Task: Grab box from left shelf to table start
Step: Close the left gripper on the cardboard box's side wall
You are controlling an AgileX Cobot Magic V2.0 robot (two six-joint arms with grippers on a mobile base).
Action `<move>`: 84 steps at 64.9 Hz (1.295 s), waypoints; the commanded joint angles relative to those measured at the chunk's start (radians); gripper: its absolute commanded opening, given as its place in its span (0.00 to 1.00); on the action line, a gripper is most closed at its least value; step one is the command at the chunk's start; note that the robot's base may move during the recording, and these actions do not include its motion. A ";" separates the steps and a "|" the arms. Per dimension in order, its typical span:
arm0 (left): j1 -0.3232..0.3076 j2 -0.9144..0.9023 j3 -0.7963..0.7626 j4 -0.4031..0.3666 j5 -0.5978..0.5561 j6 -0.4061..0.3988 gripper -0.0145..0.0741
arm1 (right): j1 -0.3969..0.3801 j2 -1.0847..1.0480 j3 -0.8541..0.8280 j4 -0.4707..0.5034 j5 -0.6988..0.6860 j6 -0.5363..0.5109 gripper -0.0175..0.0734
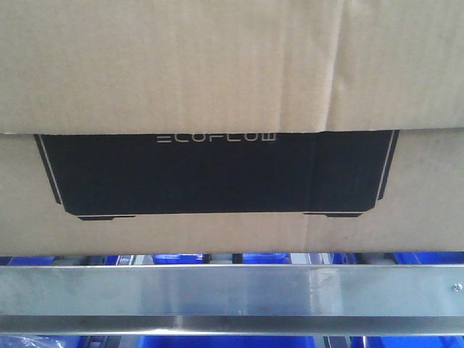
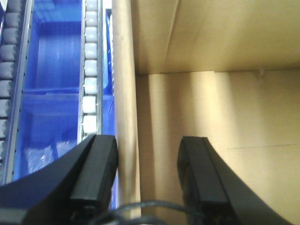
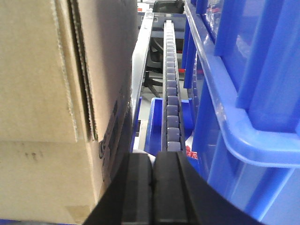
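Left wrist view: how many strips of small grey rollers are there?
2. One strip of small grey rollers runs up the left edge; the other stands just left of the large brown cardboard box. More may be hidden.

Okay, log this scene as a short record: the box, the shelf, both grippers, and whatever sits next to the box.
box: brown cardboard, black panel with ECOFLOW lettering, sitting just above the shelf rail
shelf: brushed silver front rail, small screw near one end
left gripper: open, a cardboard edge of the box between its fingers; contact unclear
right gripper: shut, nothing held, low between the box and a blue bin
roller track: running ahead of the right gripper
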 commanded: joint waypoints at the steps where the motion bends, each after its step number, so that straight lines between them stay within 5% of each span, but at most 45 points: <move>1: -0.003 -0.003 -0.045 -0.001 -0.040 -0.013 0.43 | -0.003 -0.014 -0.018 -0.006 -0.088 -0.005 0.25; 64: 0.026 0.083 -0.248 -0.050 0.365 -0.013 0.42 | -0.003 -0.014 -0.018 -0.006 -0.088 -0.005 0.25; 84: 0.026 0.083 -0.233 -0.061 0.421 -0.101 0.42 | -0.003 -0.014 -0.018 -0.006 -0.088 -0.005 0.25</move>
